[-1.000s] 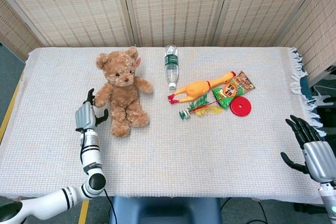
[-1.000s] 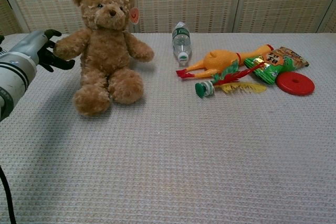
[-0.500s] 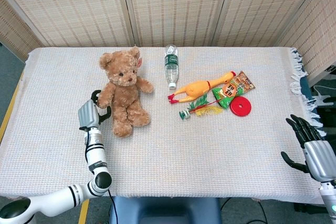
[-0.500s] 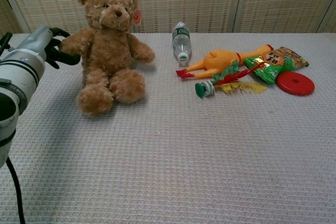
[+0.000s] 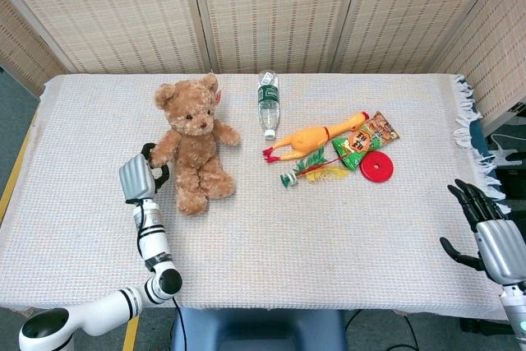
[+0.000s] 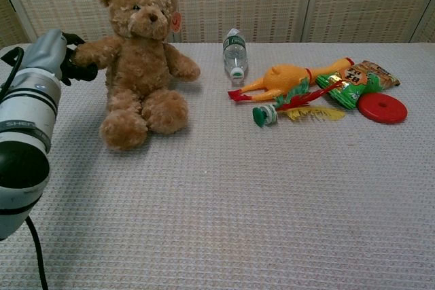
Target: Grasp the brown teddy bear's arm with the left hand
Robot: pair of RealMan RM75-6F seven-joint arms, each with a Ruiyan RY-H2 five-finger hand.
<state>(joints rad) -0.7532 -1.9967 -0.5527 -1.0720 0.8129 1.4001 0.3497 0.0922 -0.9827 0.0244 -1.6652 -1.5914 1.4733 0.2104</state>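
Note:
The brown teddy bear (image 5: 194,144) (image 6: 139,59) sits upright on the cloth-covered table (image 5: 271,228), left of centre. My left hand (image 5: 140,174) (image 6: 56,53) is at the bear's outstretched arm (image 5: 161,154) (image 6: 92,52). Its dark fingers (image 6: 80,73) curl around the paw from above and below, gripping it. My right hand (image 5: 491,234) hangs off the table's right front corner with fingers spread and nothing in it; only the head view shows it.
To the right of the bear lie a plastic bottle (image 5: 268,103) (image 6: 234,53), a rubber chicken (image 5: 316,135) (image 6: 289,78), a snack packet (image 5: 366,140), a red disc (image 5: 376,168) (image 6: 382,108) and a small feathered toy (image 5: 308,170). Woven screens (image 5: 271,6) stand behind the table.
My left hand moved in toward the bear and its fingers closed around the bear's arm. The bear shifted slightly. The right hand stayed still.

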